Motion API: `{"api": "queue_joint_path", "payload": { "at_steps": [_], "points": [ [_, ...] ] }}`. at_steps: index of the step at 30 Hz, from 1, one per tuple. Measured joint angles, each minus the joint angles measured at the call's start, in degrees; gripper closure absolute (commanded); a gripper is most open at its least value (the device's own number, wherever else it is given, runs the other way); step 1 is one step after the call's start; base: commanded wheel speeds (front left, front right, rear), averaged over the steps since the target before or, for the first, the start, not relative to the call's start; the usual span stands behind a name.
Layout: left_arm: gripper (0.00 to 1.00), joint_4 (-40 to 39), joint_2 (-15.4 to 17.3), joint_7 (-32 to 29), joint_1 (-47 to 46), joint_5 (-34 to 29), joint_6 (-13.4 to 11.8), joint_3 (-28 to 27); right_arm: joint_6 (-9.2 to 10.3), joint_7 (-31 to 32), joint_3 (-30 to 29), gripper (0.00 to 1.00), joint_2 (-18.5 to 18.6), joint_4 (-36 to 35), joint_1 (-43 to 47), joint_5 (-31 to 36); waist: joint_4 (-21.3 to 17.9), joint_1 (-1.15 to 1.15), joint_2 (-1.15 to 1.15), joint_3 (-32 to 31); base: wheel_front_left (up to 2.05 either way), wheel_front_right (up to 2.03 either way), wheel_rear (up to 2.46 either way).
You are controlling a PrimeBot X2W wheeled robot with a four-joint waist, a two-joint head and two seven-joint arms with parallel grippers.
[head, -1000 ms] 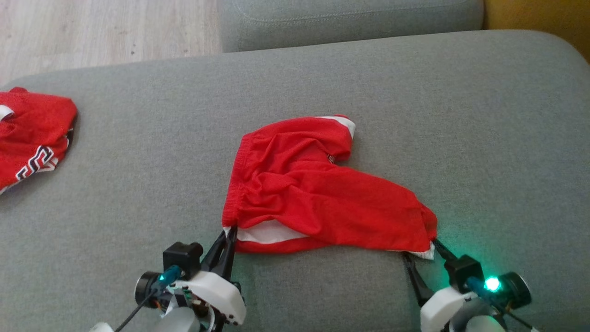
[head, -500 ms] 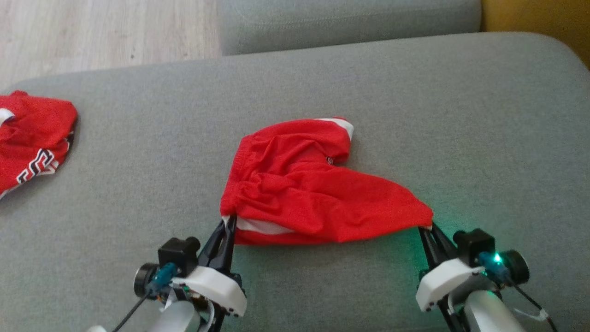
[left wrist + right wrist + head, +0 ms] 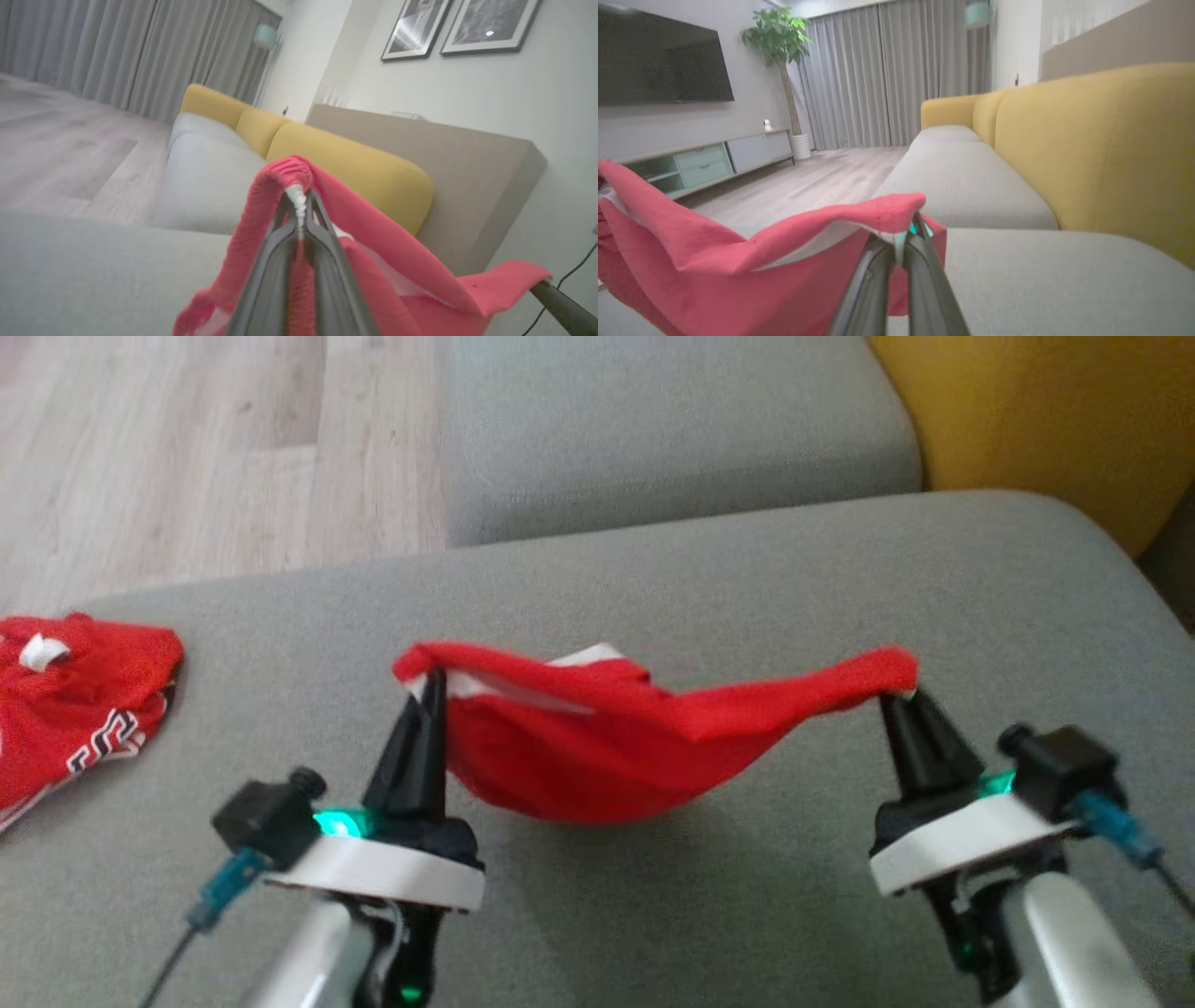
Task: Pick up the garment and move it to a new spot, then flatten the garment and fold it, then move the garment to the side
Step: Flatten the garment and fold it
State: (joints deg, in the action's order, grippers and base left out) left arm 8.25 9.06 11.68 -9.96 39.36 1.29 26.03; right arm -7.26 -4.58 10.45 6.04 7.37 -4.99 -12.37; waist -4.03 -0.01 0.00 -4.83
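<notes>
From the head view, I have the red garment [image 3: 597, 747] strung between both grippers above the grey sofa seat [image 3: 747, 579]. The left gripper [image 3: 425, 686] is pinched shut on the corner with the white trim. The right gripper [image 3: 901, 695] is clamped on the opposite corner. The garment's long axis runs straight across from left to right with both ends about level, and its middle sags in a belly towards the cushion. I cannot tell whether the lowest fold clears the fabric. A second red garment [image 3: 84, 709] with black-and-white trim lies crumpled at the seat's left edge, well apart. A yellow cushion [image 3: 1046, 411] shows at the upper right.

In the left wrist view, my left fingers [image 3: 327, 261] are closed together with the gathered red hem and a strip of white trim bunched at their tips. The cloth [image 3: 397, 261] trails off to the right, down to the other gripper's dark finger [image 3: 560, 310].

In the right wrist view, the right fingers [image 3: 929, 289] are nipped tight on a red edge with a white lining. The garment [image 3: 738, 261] droops away to the left.
</notes>
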Motion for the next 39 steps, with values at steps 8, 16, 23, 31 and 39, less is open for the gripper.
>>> {"api": "queue_joint_path", "payload": {
  "at_steps": [8,16,23,31,39],
  "points": [
    [1.0,-16.47,6.1,-8.06,-2.94,0.2,-1.36,-2.57,0.0,8.44,-2.23,1.0,2.18,-17.88,1.3,-2.94,-0.15,0.0,0.0,-2.71,0.0,0.0,0.0],
    [1.0,-22.52,9.98,-16.62,-12.8,1.01,-2.49,-4.66,0.0,15.24,-5.84,1.0,2.29,-26.64,0.13,-3.18,-0.68,0.0,0.0,-1.8,0.0,0.0,0.0],
    [1.0,-14.71,9.77,-20.46,-17.77,3.04,-1.47,-3.85,0.0,17.42,-5.37,1.0,2.13,-19.26,-6.76,-4.02,-1.41,0.01,0.0,2.56,0.0,0.0,0.0],
    [1.0,-1.53,9.03,-20.19,-33.68,1.57,1.48,-3.85,0.0,12.14,-4.43,1.0,2.46,-1.19,-29.38,-3.02,-3.01,0.04,0.0,10.27,0.0,0.0,0.0],
    [1.0,9.5,4.95,-11.44,-51.18,-1.02,3.83,-5.26,0.0,-0.9,-7.2,1.0,0.56,12.99,-50.85,2.82,-5.66,0.03,0.0,19.19,0.0,0.0,0.0]
  ]
}}
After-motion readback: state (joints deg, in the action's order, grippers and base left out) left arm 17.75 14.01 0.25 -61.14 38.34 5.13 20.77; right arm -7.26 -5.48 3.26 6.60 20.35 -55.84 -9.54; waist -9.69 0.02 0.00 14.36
